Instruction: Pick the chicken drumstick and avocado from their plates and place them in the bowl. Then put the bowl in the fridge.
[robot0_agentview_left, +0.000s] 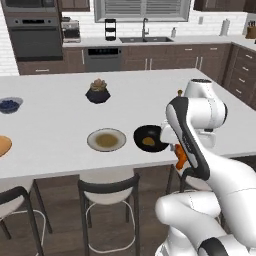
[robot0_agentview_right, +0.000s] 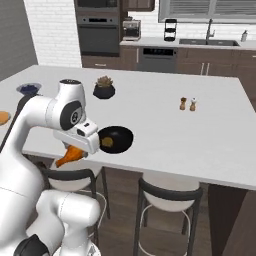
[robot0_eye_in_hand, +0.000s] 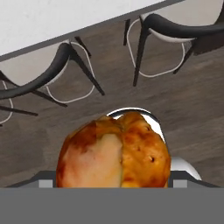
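Drumstick (robot0_eye_in_hand: 113, 151) is clamped in the gripper (robot0_agentview_right: 71, 154), held out past the counter (robot0_agentview_left: 55, 125) edge, above the wood floor (robot0_eye_in_hand: 192, 105) and the stools (robot0_eye_in_hand: 43, 74). In the hand view the fat meat end fills the lower middle: lumpy, glossy, orange-brown with a pale patch, and it mostly covers the fingertips, but you can still see the pads at the bottom on either side. From both base cameras just an orange tapered bit pokes out under the white hand, with the rest hidden behind the arm. The jaws themselves are hard to make out, but they stand wide around the meat.

Bowl (robot0_agentview_left: 149, 138) sits on the counter near its front edge, round, shallow, plain black. There's a yellowish-brown lump inside, the avocado (robot0_agentview_left: 148, 141); it's small and kinda blurry. The arm cuts off the bowl's right rim in the left view.

Just left of the bowl is the pale plate (robot0_agentview_left: 106, 139) with its olive-brown centre, flat and round. The orange plate (robot0_agentview_left: 3, 146) is cut off by the left frame edge. Further back is a black faceted pot (robot0_agentview_left: 98, 94) with a succulent, and a small berry bowl (robot0_agentview_left: 10, 104) near the left edge.

Stools have dark curved backs, thin wire legs, and pale seats.
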